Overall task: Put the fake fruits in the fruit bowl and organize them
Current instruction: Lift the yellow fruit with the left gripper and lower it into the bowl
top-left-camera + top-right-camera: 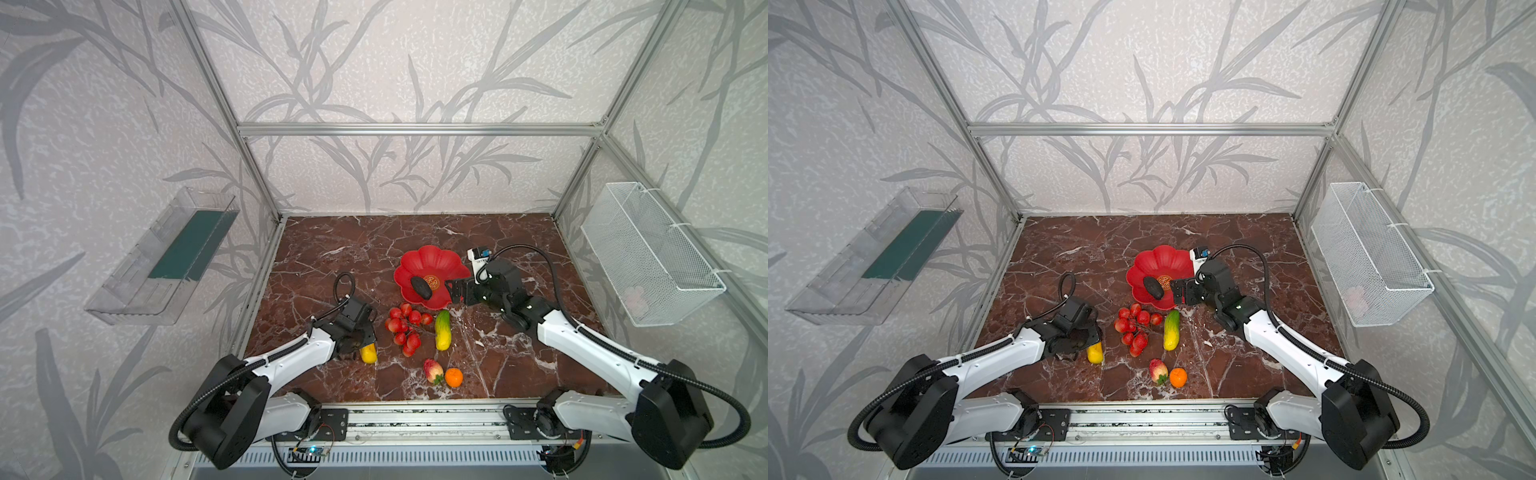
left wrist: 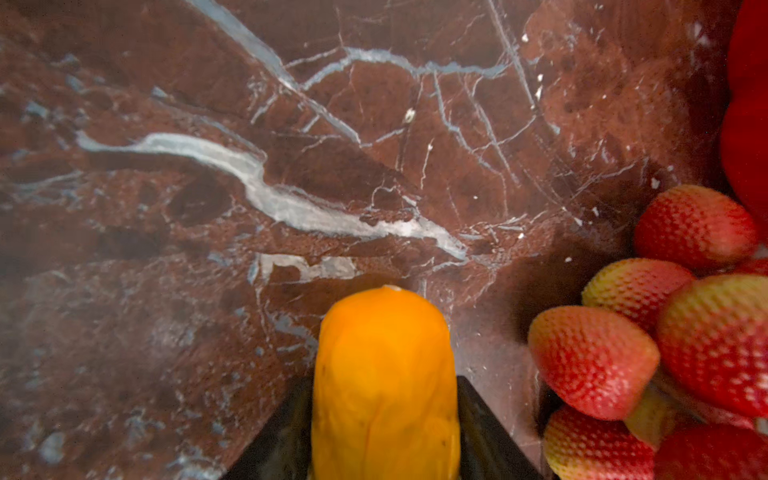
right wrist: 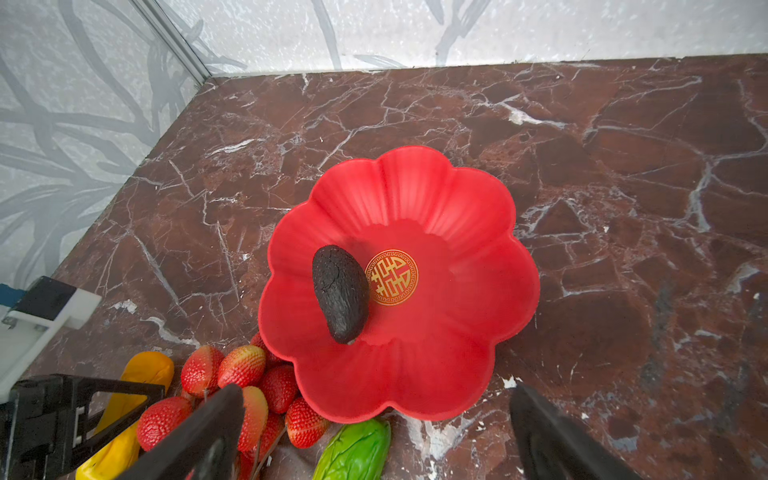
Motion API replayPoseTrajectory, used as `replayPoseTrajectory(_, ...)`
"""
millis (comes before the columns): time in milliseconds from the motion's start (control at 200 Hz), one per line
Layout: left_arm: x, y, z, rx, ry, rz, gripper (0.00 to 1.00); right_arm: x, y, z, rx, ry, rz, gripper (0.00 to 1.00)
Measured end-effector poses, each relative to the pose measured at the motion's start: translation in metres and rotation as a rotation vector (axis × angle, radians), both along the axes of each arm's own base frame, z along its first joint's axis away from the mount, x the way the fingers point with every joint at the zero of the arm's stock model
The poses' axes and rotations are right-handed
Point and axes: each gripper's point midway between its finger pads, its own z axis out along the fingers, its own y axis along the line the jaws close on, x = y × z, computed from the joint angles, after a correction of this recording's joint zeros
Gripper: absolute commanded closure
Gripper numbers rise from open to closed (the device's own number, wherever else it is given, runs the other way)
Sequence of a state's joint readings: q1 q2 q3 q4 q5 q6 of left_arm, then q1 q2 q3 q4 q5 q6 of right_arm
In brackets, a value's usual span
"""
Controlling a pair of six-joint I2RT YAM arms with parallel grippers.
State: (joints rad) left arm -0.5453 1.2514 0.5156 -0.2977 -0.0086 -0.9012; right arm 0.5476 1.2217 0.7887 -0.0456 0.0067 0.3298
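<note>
**Fruit bowl** (image 1: 436, 262): red, petal-rimmed, on the marble table (image 1: 332, 257) right of centre.
- Contents: dark oval fruit (image 1: 421, 287) only. The right wrist view shows it lying against the edge of the gold emblem (image 3: 392, 277).

**Fruits on the table, in front of the bowl:**
- Berry cluster (image 1: 405, 328).
- Green-yellow oblong (image 1: 443, 330), just beside the cluster.
- Peach (image 1: 433, 370) and orange (image 1: 454, 377), side by side nearest the front and seen in both top views only.
- Yellow oblong (image 1: 368, 353), left of the cluster.

**Left gripper** (image 2: 384, 382): the arm reaches in low from the front left with the wrist angled down. The top views hide the grip. The left wrist view shows both fingers (image 2: 486, 432) pressed against the sides of the yellow oblong.

**Right gripper** (image 3: 374, 386): the arm is stretched in from the front right and points at the bowl's near rim. The jaws are spread wide and hold nothing.
</note>
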Motion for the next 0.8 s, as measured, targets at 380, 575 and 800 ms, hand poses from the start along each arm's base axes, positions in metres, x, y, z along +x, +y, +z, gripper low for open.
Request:
replayPoseTrajectory(380, 0.007, -0.001, 0.021, 0.01, -0.037, -0.01, 0.63, 0.002, -0.006, 0.0, 0.013, 0.003, -0.023, 0.01)
replayPoseTrajectory(575, 0.047, -0.024, 0.105, -0.06, -0.23, -0.056, 0.63, 0.003, -0.009, 0.0, 0.023, 0.003, -0.036, 0.01)
replayPoseTrajectory(800, 0.119, -0.078, 0.151, -0.095, -0.313, -0.143, 0.63, -0.007, -0.02, 0.003, 0.046, -0.014, -0.067, 0.01)
